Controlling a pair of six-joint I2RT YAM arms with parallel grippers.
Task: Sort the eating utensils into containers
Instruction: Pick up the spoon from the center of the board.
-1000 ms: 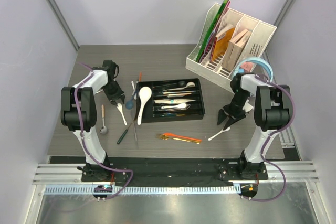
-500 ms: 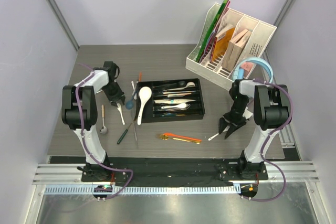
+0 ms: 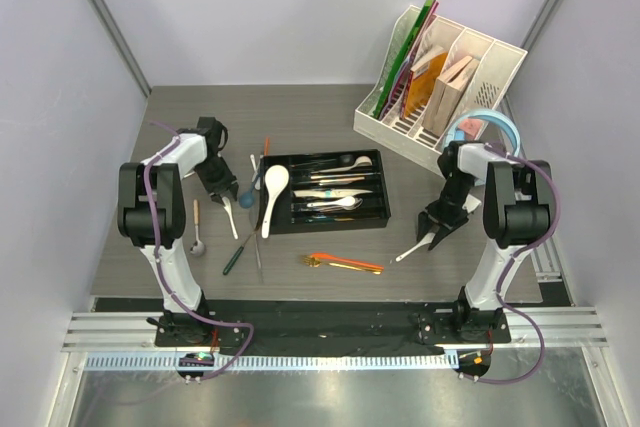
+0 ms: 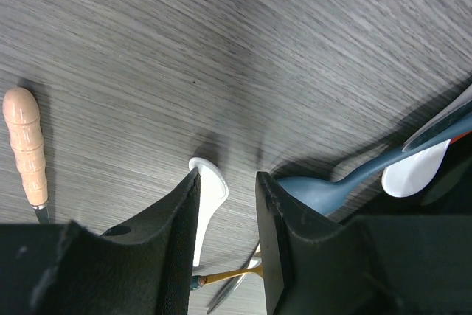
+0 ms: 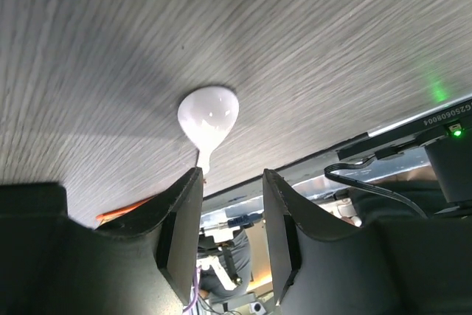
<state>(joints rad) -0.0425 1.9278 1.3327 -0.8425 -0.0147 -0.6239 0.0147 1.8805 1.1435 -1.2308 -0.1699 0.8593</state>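
Broadly, the grey table [image 3: 300, 117] carries the black cutlery tray [image 3: 330, 225] at its centre, with several utensils lying in its compartments. Right of the tray, the right gripper [image 5: 232, 175] straddles the handle of a white spoon [image 5: 209, 114]. Left of the tray, the left gripper [image 4: 228, 178], narrowly parted, straddles the handle of a white ceramic spoon [image 4: 209, 197].

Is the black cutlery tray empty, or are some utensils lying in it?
Not empty. The top view shows the black tray holding several steel pieces along its compartments and a white soup spoon at its left end.
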